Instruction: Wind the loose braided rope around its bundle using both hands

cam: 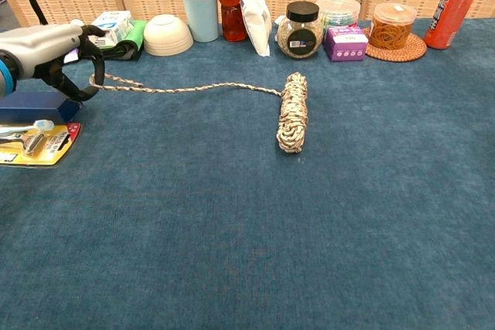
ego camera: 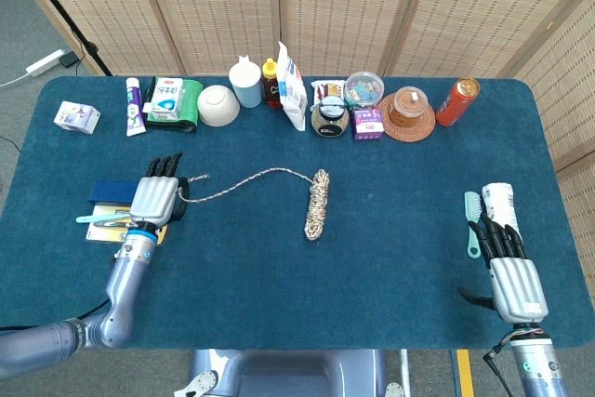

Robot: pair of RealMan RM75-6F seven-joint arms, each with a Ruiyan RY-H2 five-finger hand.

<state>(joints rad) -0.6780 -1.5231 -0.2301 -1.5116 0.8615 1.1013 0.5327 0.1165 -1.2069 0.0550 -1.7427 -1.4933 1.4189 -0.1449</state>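
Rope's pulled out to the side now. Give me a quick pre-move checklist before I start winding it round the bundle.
1. Left robot hand holds the loose rope near its free end: ok.
2. Loose rope runs nearly straight to the bundle, no tangles: ok.
3. Bundle lies flat on the table, apart from the jars: ok.
4. Right robot hand on the bundle: not ok, it is far off, open.
5. Firmness of the left grip: cannot tell.

Blue-clothed table (ego camera: 390, 230); rope bundle (ego camera: 317, 204) at centre; comb (ego camera: 472, 223) right; razor card (ego camera: 116, 227) left.
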